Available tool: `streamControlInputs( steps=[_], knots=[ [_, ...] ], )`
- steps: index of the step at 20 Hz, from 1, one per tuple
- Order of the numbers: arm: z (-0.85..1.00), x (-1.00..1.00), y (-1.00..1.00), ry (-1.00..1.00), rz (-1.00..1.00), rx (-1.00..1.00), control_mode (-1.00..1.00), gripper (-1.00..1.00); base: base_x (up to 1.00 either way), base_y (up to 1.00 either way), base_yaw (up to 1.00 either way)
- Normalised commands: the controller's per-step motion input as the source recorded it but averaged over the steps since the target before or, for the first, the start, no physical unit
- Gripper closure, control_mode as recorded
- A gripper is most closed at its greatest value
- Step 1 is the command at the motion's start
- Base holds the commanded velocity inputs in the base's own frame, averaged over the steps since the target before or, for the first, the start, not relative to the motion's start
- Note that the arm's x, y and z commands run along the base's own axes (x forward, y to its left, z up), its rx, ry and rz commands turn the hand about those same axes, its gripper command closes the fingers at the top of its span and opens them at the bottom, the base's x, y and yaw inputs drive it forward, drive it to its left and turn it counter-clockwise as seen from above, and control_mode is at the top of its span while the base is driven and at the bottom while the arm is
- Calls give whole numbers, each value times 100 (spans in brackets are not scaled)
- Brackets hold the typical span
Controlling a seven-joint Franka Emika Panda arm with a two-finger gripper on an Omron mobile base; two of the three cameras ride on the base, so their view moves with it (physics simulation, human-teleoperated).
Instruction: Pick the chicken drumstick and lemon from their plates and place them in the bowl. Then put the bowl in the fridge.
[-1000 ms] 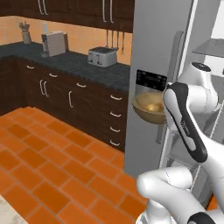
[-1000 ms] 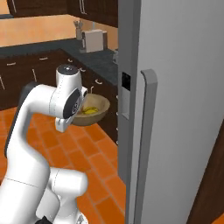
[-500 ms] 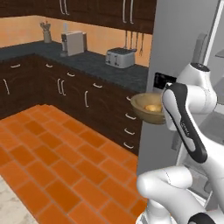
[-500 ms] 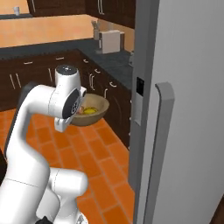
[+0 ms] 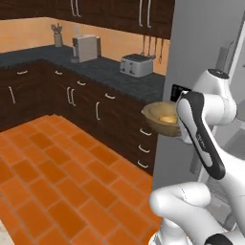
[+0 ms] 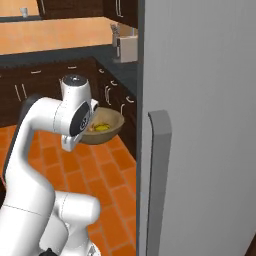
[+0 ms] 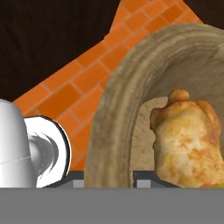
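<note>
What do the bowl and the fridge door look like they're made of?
Bowl: probably wood, matte brown with faint grain along the rim. Fridge door: looks like brushed metal, flat grey with a dull sheen, though paint can't be ruled out.

Dark cabinets (image 5: 72,95), dark counter (image 5: 95,69), orange brick floor (image 5: 62,182).

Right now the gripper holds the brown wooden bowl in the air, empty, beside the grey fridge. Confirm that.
Not empty. The hand view shows the golden-brown chicken drumstick lying inside the brown wooden bowl. The rest stands: the gripper holds it in the air beside the grey fridge.
</note>
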Motion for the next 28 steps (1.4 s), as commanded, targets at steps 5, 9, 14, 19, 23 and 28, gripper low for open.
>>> streamControlInputs(
  steps=[5, 9, 14, 19, 23, 28],
  knots=[
    [0, 0, 0, 0, 0, 0, 100, 100, 68, 36, 3],
    [0, 0, 0, 0, 0, 0, 100, 100, 7, 59, -41],
    [0, 0, 0, 0, 0, 0, 100, 100, -30, 2, -97],
    [0, 0, 0, 0, 0, 0, 100, 100, -40, 53, -74],
    [0, 0, 0, 0, 0, 0, 100, 100, -11, 82, -66],
    [0, 0, 0, 0, 0, 0, 100, 100, -3, 14, -56]
  ],
)
